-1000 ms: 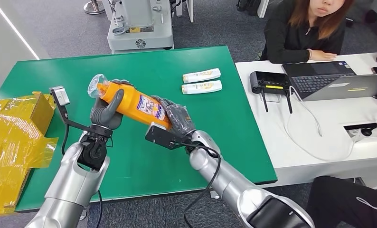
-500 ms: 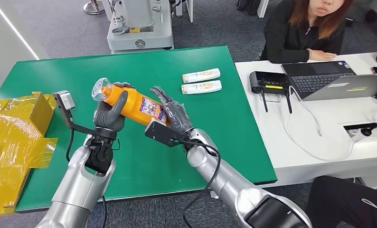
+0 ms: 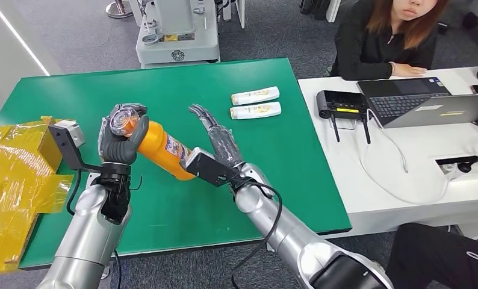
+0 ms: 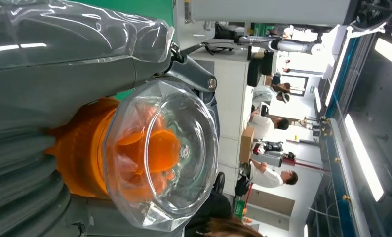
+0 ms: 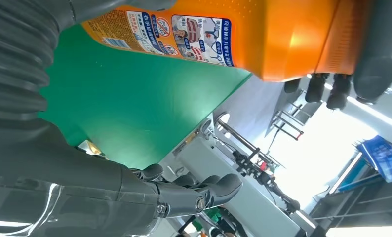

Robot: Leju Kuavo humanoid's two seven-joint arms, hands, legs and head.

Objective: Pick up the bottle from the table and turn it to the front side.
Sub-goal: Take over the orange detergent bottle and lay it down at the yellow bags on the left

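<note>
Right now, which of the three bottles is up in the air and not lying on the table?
The big orange bottle. The left hand holds it by its clear cap end, off the table. The two small white bottles lie flat on the green table.

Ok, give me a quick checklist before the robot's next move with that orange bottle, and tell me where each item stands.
1. Left hand grips the orange bottle at its cap end: ok.
2. Right hand is off the bottle, fingers spread: ok.
3. Bottle is lifted off the green table: ok.
4. Front of the bottle faces the robot: cannot tell; the head view catches just a sliver of label, the right wrist view shows a printed label on one side.
5. Two small white bottles lie well apart from the held bottle: ok.
6. Clear cap is seated on the bottle: ok.
</note>
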